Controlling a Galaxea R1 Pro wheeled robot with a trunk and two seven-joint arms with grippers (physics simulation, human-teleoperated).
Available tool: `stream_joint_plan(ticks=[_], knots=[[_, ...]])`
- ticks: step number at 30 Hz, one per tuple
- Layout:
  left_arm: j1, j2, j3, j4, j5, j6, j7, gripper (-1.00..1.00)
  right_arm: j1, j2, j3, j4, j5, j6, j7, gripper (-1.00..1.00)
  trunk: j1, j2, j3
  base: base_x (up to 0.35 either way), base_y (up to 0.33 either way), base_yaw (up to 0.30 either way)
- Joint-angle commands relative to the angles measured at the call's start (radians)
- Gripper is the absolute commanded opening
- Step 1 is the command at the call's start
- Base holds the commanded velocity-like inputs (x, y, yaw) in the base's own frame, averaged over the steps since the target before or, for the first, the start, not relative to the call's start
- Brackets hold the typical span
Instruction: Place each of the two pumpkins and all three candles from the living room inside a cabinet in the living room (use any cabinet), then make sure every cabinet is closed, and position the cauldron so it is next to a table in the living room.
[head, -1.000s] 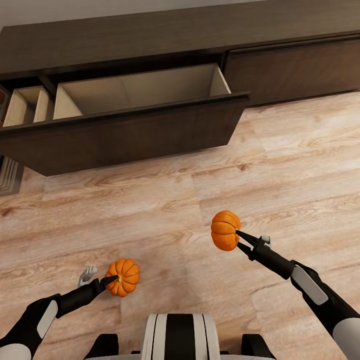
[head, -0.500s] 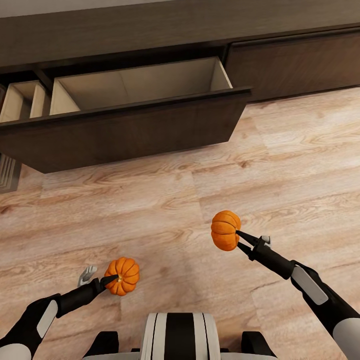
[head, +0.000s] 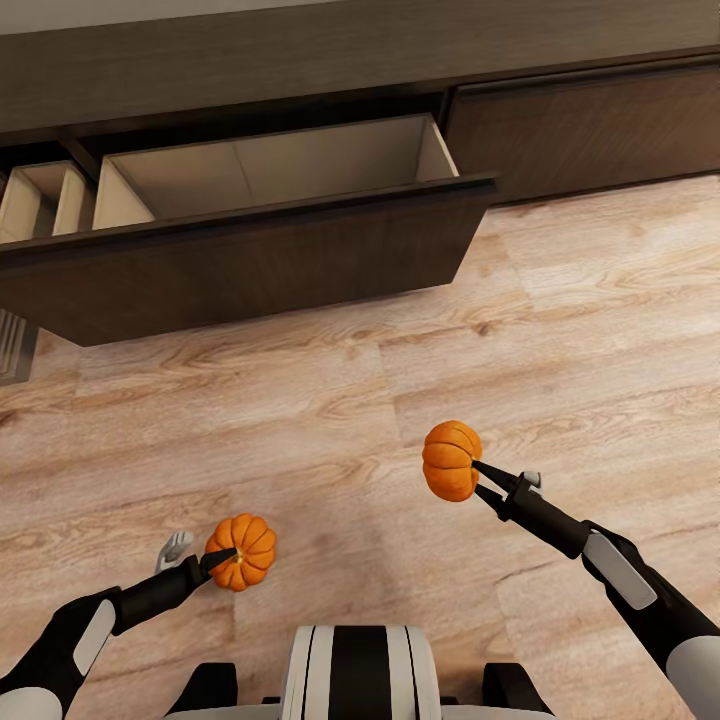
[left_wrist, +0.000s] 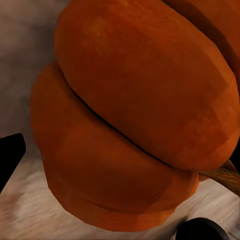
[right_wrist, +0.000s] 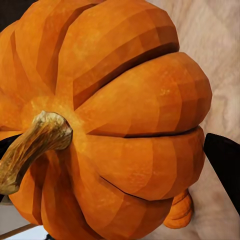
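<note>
Two pumpkins are recorded, one to each arm. The left pumpkin (head: 242, 552) is held in the left gripper (head: 222, 557), whose dark fingers are set wide apart on either side of it near its stem end; it is carried low, above the wood floor (head: 300, 420), just ahead of the robot's base (head: 355, 675). In the left wrist view the same pumpkin (left_wrist: 135, 115) is seen pressed close, with a dark fingertip (left_wrist: 10, 155) at one side. The right pumpkin (head: 451, 461) is held in the right gripper (head: 478, 477), fingers closed against its side; it is carried higher and further forward than the left one, well apart from it. In the right wrist view its ribbed orange body (right_wrist: 115, 125) and curled brown stem (right_wrist: 32, 147) are shown, with a dark finger (right_wrist: 225, 160) at its edge.

One cabinet (head: 300, 60) is noted across the far side of the head view: a long, low, dark-brown wood-grain unit. Its left drawer (head: 250, 260) is pulled out, and the pale beige interior (head: 270, 170) is exposed. The right front (head: 590, 130) is seen flush with the unit. Both pumpkins are kept well short of the open drawer, with bare floor between.

Compared with half a second ago: the cabinet and drawer are shifted very slightly leftward in the head view, as by a small movement of the camera. The left pumpkin is displaced fractionally leftward. The right pumpkin and both grips are unchanged.
</note>
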Motion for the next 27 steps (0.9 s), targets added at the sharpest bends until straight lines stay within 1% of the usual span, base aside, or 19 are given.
stream_joint_plan(ticks=[1,8,9,27], knots=[[0.000,-0.001,0.003,0.001,-0.013,-0.005,0.001,1.00,-0.001,-0.001,0.004,0.000,-0.010,0.007,0.000,-1.00,0.000,0.000,0.000,0.000,-0.010,0.000],[0.000,-0.001,0.003,0.000,-0.014,-0.005,0.001,1.00,-0.001,-0.001,0.004,0.000,-0.010,0.006,0.000,-1.00,0.000,0.000,0.000,0.000,-0.002,0.000],[0.000,-0.001,0.003,0.000,-0.014,-0.005,0.001,-1.00,-0.001,-0.001,0.004,0.000,-0.010,0.006,0.000,-1.00,0.000,0.000,0.000,0.000,0.000,0.000],[0.000,-0.001,0.009,-0.007,-0.012,-0.006,0.000,-1.00,-0.001,0.000,0.005,0.001,-0.010,0.006,0.000,-1.00,0.000,0.000,0.000,0.000,0.000,0.000]])
